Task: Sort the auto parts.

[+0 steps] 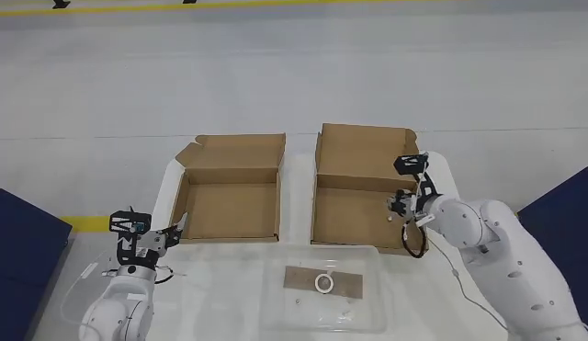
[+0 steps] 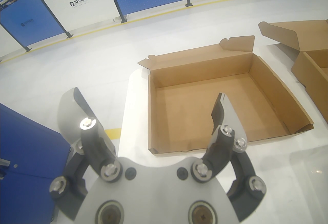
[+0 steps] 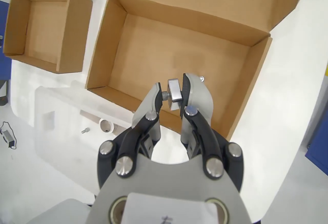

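top: overhead, down | left wrist: low, facing left box (image 2: 217,112) | right wrist: above right box (image 3: 179,51)

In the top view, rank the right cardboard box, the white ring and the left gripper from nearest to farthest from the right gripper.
From the right gripper, shut on a metal part:
1. Right cardboard box: directly beneath it.
2. White ring: in the clear tray.
3. Left gripper: open, at the opposite side.

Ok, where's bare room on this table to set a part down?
Both box floors are bare: the left box fully, the right box except for a small metal piece right of its middle, under the right gripper holding a metal part. The clear tray is busiest around the white ring; its ends look free.
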Action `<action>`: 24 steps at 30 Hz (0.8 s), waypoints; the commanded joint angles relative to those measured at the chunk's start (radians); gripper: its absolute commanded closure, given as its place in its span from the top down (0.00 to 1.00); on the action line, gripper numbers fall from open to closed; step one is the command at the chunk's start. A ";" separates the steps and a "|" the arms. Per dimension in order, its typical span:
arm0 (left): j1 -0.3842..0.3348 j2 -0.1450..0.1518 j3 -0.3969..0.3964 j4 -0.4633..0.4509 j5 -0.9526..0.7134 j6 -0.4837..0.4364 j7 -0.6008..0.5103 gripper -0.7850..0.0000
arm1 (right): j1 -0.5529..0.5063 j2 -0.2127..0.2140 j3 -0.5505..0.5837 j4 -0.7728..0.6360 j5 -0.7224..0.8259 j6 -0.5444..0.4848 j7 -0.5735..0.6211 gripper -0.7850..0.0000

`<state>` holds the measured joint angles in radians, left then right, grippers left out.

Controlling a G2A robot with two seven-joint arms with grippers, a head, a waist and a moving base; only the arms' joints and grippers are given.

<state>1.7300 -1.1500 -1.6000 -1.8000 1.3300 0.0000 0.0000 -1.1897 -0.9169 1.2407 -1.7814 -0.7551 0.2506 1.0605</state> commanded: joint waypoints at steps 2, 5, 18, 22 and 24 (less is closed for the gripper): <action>0.000 0.000 0.000 0.000 0.000 0.000 0.000 1.00 | 0.050 -0.014 -0.070 0.060 -0.049 0.028 0.006 0.00; 0.000 0.000 0.000 0.000 0.000 0.000 0.000 1.00 | 0.085 -0.028 -0.125 0.113 -0.065 0.039 0.006 0.00; 0.000 0.000 0.000 0.000 0.000 0.000 0.000 1.00 | 0.095 -0.036 -0.148 0.137 -0.074 0.031 -0.017 0.00; 0.000 0.000 0.000 0.000 0.000 0.000 0.000 1.00 | 0.099 -0.041 -0.189 0.126 -0.189 0.065 -0.015 0.00; 0.000 0.000 0.000 0.000 0.000 0.000 0.000 1.00 | 0.118 -0.050 -0.218 0.141 -0.226 0.087 -0.007 0.00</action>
<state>1.7300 -1.1500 -1.6000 -1.8000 1.3300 0.0000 0.0000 -1.0813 -0.9626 1.0362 -1.6485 -0.9656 0.3281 1.0499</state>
